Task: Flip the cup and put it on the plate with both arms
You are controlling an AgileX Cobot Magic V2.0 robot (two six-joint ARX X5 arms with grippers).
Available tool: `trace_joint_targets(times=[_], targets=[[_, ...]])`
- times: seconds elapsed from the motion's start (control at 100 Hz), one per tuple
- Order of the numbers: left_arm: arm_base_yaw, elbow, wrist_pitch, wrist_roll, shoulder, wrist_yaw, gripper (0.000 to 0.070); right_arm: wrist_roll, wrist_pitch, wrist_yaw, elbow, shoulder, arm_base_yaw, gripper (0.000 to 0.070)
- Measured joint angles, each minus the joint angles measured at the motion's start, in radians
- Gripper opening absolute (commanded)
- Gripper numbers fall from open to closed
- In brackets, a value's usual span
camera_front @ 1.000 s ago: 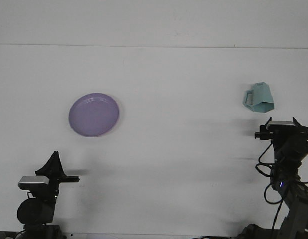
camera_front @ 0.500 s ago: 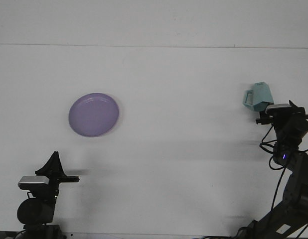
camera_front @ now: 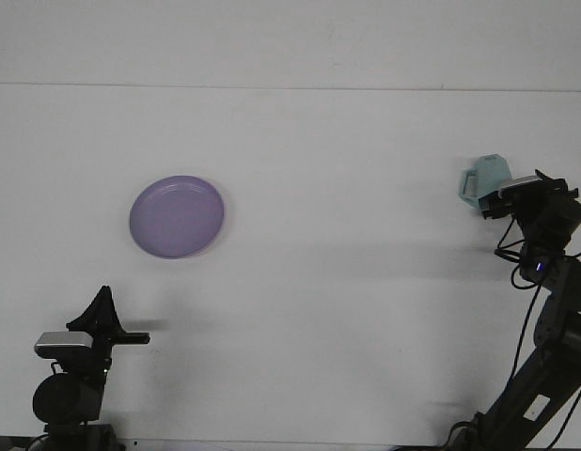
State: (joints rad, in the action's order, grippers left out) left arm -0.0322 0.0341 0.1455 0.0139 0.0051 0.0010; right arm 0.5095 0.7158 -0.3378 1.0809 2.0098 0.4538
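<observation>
The pale teal plastic cup w/ a side handle sits at the right edge of the frame, a bit above mid-height, on the white tabletop. Its handle points to the frame's left. It looks tipped on its side, wider open end towards me, but my own wrist covers its lower right part, so not certain.

My right gripper is right at that cup, overlapping its lower right side in the pic. Black wrist block w/ a grey camera on top hides the tips, so can't tell if they're spread or pinched, nor whether they touch the cup. The arm runs down from there to the bottom right corner, cables hanging along it, small blue light on the link.

The round lilac plate lies flat at centre left of frame, well apart from the cup, nothing on it.

My left gripper is parked at the lower left, below the plate and apart from it, black tip pointing up. Tips seem together, holding nothing.
</observation>
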Motion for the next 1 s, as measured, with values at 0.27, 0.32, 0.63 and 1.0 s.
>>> trace_joint_targets(times=[0.27, 0.32, 0.63, 1.0], targets=[[0.000, 0.000, -0.003, 0.000, 0.000, 0.000, 0.0015, 0.010, -0.020, -0.037, 0.035, 0.029, 0.006, 0.0120], [0.000, 0.000, -0.003, 0.000, 0.000, 0.000, 0.0015, 0.010, -0.020, -0.058, 0.037, 0.029, 0.008, 0.0039], [0.000, 0.000, -0.003, 0.000, 0.000, 0.000, 0.0015, -0.069, -0.023, -0.087, 0.037, 0.028, 0.012, 0.0005], [0.000, 0.000, 0.005, 0.013, 0.000, 0.000, 0.0015, -0.310, -0.309, -0.036, 0.037, -0.245, -0.026, 0.0005]])
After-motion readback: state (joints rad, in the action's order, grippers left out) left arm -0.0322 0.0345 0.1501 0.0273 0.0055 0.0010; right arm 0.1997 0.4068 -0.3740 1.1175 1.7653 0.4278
